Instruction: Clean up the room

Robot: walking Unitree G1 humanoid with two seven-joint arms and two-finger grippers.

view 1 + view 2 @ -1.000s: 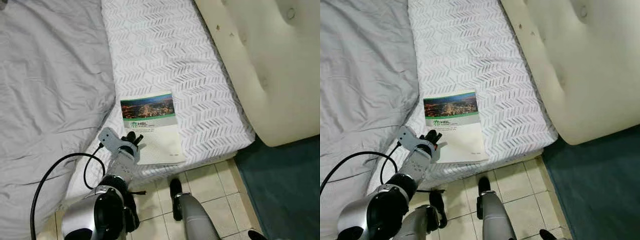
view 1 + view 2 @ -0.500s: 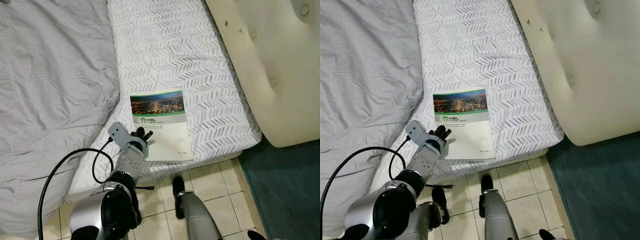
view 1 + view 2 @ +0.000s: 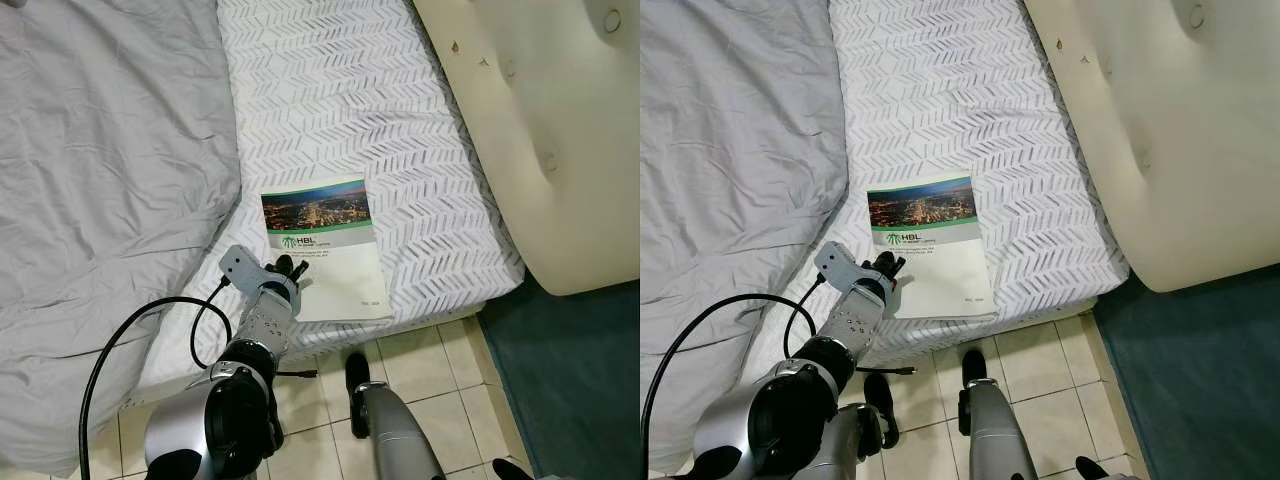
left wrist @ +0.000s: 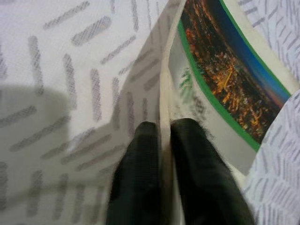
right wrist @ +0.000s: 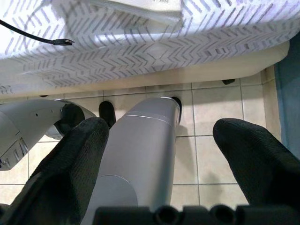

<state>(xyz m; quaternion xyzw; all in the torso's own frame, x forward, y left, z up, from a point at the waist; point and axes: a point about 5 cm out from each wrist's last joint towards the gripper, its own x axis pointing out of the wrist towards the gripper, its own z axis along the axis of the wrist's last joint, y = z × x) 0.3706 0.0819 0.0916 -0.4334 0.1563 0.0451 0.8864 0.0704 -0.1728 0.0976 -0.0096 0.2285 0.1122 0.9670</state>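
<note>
My left gripper [image 4: 160, 140] pinches the near left edge of the booklet [image 3: 325, 250], which lies on the bed [image 3: 330, 90] by its headboard. I should keep the pinch firm and lift slowly, so the thin pages don't slip. My right gripper [image 5: 159, 159] hangs wide over the floor [image 5: 220, 122].

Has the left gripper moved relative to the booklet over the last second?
No. The left gripper stays at the booklet's lower left corner, fingers pinching its edge; only the camera shifted.
</note>
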